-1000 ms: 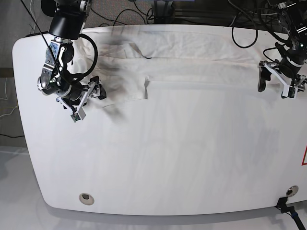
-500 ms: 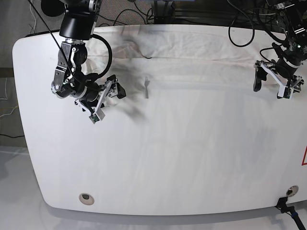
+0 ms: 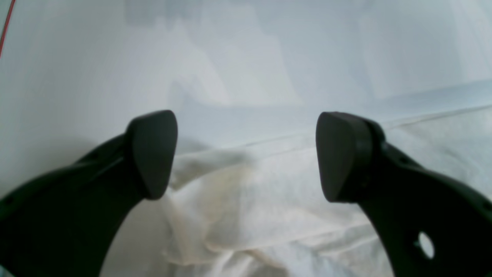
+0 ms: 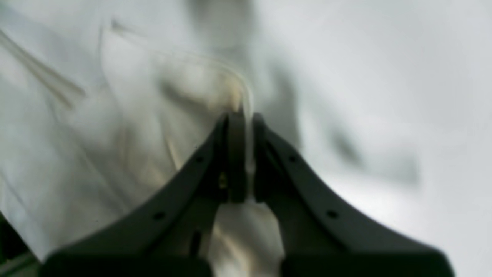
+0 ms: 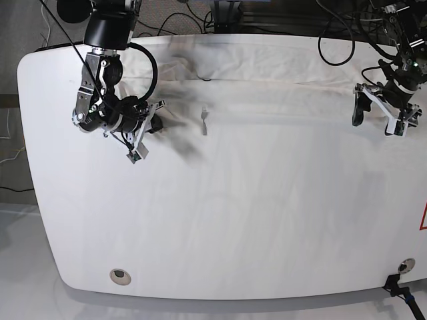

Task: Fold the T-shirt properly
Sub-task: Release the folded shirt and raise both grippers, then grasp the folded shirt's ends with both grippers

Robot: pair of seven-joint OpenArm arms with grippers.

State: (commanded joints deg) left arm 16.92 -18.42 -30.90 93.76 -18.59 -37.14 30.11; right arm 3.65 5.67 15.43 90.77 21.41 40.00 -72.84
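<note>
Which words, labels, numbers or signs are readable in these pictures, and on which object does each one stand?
No text is readable.
Large white cotton T-shirt: no print is visible.
White table: at its right edge, part of a red triangular sign, cut off, nothing legible.

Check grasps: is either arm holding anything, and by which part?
The right gripper pinches a fold of the T-shirt, an edge or hem, between shut fingers. The left gripper is open above the cloth, holding nothing.

No text, label or number can be read anywhere in these views.
</note>
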